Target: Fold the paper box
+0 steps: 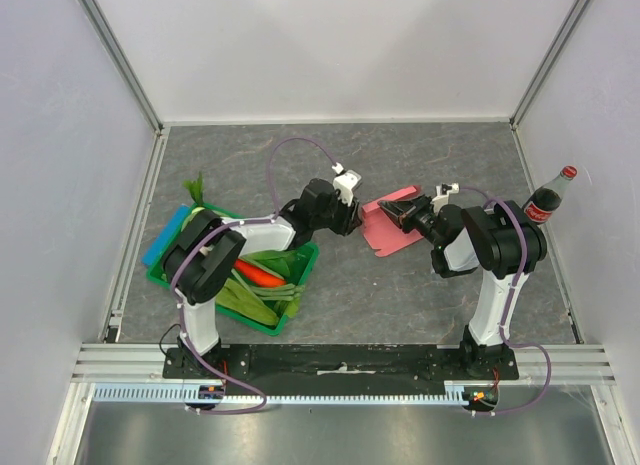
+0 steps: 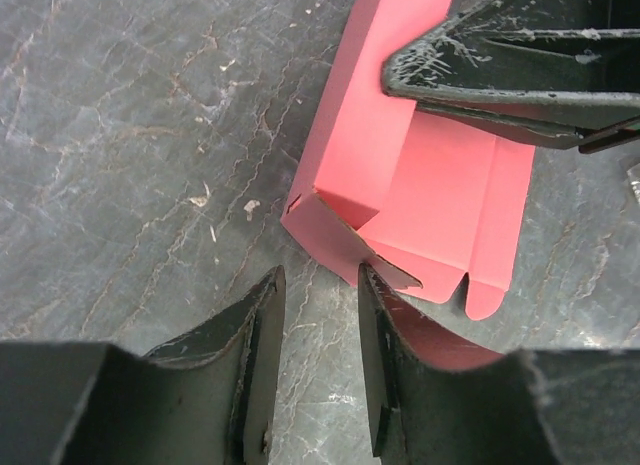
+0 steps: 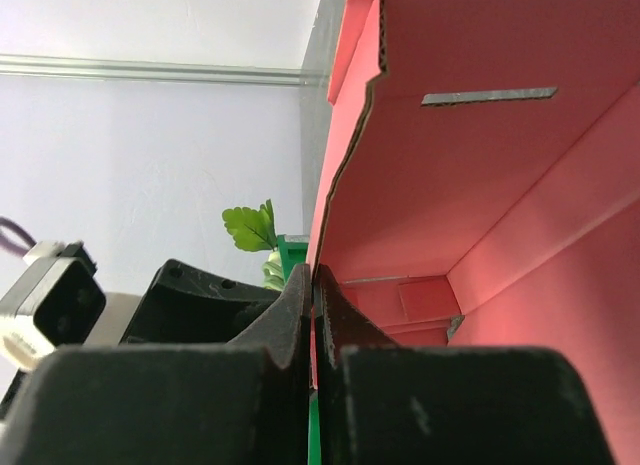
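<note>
The pink paper box (image 1: 385, 235) lies partly folded on the grey table, one long wall standing up. My right gripper (image 1: 405, 213) is shut on that raised wall; in the right wrist view its jaws (image 3: 313, 275) pinch the card edge, with the box's inside (image 3: 450, 185) open to the right. My left gripper (image 1: 352, 217) sits just left of the box. In the left wrist view it (image 2: 320, 275) stands open over bare table, and its right fingertip (image 2: 366, 275) is at the box's near corner flap (image 2: 340, 230). The right gripper's fingers (image 2: 500, 75) show at the top.
A green crate (image 1: 305, 260) of vegetables stands at the left, under the left arm, with a blue object (image 1: 165, 235) at its far side. A cola bottle (image 1: 550, 197) stands by the right wall. White walls enclose the table on three sides.
</note>
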`<act>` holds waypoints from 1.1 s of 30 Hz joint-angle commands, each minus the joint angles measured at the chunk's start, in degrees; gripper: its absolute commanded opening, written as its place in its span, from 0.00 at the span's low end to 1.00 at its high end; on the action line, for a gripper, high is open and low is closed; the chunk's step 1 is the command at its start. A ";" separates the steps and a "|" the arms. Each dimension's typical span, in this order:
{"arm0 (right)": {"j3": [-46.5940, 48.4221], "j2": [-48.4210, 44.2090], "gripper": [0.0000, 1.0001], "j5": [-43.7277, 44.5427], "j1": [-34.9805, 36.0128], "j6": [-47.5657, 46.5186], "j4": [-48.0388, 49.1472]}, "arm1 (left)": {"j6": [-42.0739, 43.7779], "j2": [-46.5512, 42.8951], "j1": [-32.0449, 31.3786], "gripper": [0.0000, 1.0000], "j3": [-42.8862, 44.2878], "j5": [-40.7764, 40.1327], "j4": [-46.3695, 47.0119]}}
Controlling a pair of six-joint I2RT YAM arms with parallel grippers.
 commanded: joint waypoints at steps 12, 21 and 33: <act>-0.24 0.77 0.01 -0.92 1.08 1.73 1.20 | 8.63 -0.39 -1.39 0.49 -1.96 -2.02 7.29; -0.85 0.41 0.00 1.10 1.43 4.19 -1.44 | 7.77 2.51 -1.31 0.50 -0.02 -1.58 8.24; -2.16 -2.22 0.00 3.38 3.45 3.93 -4.69 | -6.04 3.75 -1.31 0.49 5.34 -3.69 12.73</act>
